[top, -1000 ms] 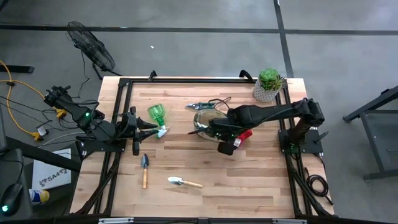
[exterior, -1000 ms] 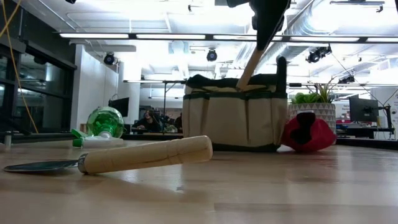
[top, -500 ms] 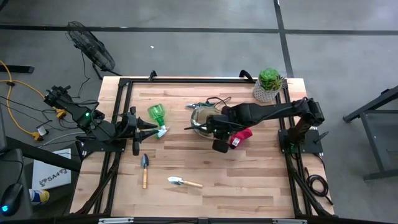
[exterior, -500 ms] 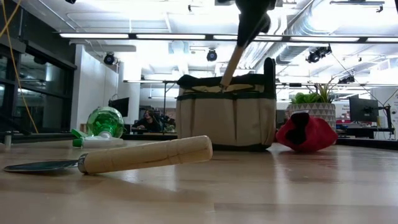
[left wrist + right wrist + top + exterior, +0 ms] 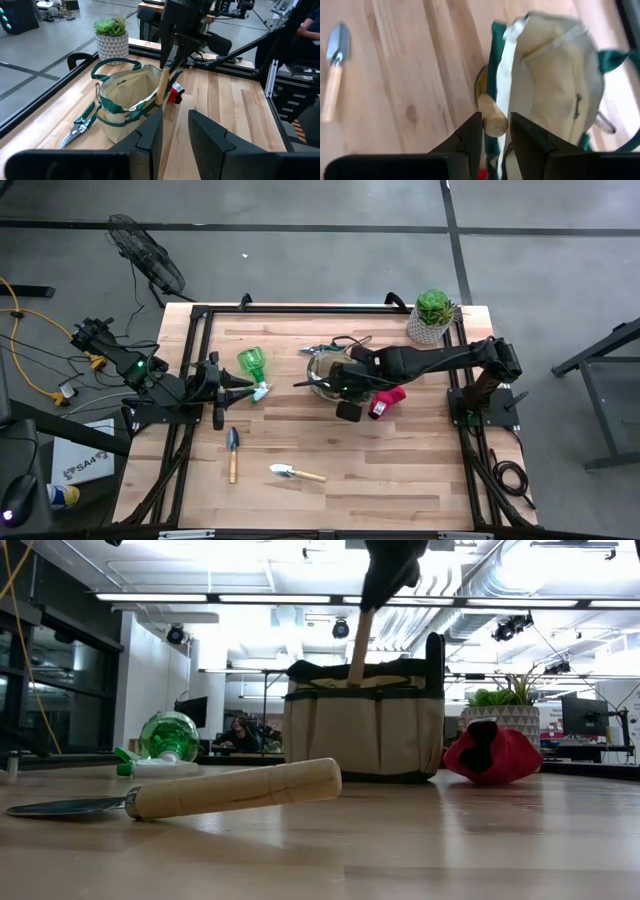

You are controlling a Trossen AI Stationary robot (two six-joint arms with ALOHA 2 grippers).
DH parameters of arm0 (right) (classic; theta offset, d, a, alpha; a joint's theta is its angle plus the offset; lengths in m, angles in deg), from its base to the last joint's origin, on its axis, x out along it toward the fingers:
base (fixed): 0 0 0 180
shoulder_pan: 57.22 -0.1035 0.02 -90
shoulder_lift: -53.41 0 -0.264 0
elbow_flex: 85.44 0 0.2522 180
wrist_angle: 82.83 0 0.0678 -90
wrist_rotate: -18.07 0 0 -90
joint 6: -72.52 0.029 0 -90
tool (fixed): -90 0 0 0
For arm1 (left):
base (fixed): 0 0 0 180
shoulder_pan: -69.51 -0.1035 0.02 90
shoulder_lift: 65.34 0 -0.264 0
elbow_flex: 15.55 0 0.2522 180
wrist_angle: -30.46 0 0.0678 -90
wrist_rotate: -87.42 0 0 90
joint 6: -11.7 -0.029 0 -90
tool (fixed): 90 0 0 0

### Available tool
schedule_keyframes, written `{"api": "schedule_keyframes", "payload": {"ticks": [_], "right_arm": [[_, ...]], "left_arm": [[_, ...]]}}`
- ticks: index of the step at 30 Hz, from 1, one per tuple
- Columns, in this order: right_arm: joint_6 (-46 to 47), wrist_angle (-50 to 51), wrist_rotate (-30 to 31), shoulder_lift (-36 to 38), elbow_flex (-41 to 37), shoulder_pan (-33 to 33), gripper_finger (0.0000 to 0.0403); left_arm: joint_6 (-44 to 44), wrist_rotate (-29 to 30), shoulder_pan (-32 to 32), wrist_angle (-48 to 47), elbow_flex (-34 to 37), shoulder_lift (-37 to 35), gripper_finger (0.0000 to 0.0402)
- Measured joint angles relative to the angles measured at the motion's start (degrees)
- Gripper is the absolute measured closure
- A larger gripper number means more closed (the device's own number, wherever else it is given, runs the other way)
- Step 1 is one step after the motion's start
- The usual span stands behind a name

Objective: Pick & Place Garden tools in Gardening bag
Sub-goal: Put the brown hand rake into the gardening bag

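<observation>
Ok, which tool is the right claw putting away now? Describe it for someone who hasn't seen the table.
Find the round tan fabric gardening bag with dark green trim mid-table. Over its rim, the right claw grips a pale wooden-handled tool, its working end inside the bag. Unlike the two wooden-handled trowels lying flat, it stands nearly upright.

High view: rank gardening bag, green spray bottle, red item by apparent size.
1. gardening bag, largest, though partly hidden under the right arm.
2-3. green spray bottle and red item look about alike; no ranking between them.

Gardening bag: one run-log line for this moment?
right gripper: shut on wooden-handled tool, holding it at gardening bag's rim | left gripper: open, idle at left edge
</observation>
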Motion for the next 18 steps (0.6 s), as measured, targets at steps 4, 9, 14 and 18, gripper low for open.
{"api": "schedule_keyframes", "payload": {"ticks": [4, 9, 14, 18], "right_arm": [[-1.73, -2.79, 2.02, 0.0, 0.0, 0.03, 0.0312], [-2.76, -6.27, 2.4, 0.0, 0.0, 0.63, 0.0315], [-2.76, -6.38, 1.97, 0.0, 0.0, 1.94, 0.0337], [-3.31, -6.25, 3.68, 0.11, 0.0, 2.57, 0.0363]], "left_arm": [[0.0, -0.02, 0.0, -0.02, 0.0, 0.0, 0.0312], [0.01, -0.08, 0.0, -0.02, -0.01, 0.0, 0.0312], [0.02, -0.1, 0.0, -0.02, 0.0, 0.0, 0.0312], [0.02, -0.46, 0.0, -0.01, 0.0, 0.0, 0.0312]]}}
